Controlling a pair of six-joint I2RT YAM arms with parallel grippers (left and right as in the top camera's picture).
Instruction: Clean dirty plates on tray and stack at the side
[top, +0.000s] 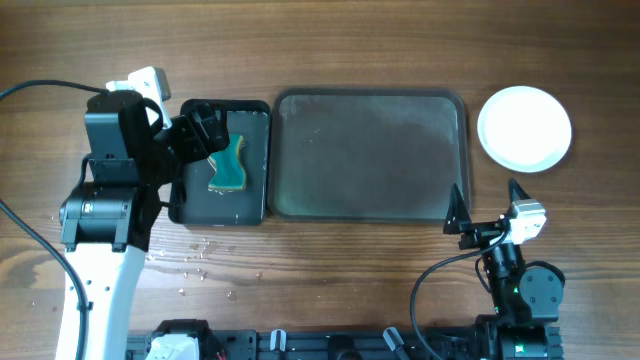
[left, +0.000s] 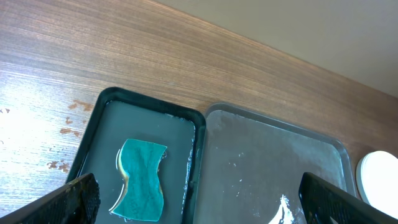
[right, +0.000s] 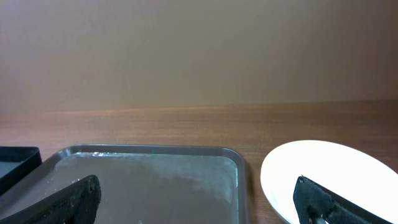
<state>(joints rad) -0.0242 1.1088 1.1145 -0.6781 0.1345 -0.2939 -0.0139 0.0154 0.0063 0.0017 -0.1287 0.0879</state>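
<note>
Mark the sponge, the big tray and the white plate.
sponge (top: 228, 168): overhead view, middle of its green face.
tray (top: 370, 150): overhead view, bare floor near its centre.
plate (top: 525, 128): overhead view, centre of its white face.

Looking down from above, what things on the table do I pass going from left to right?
First the small black tray holding a teal sponge → large dark-grey tray → white plate.

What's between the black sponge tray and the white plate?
Just the large grey tray, filling nearly the whole gap. The overhead view shows it.
</note>
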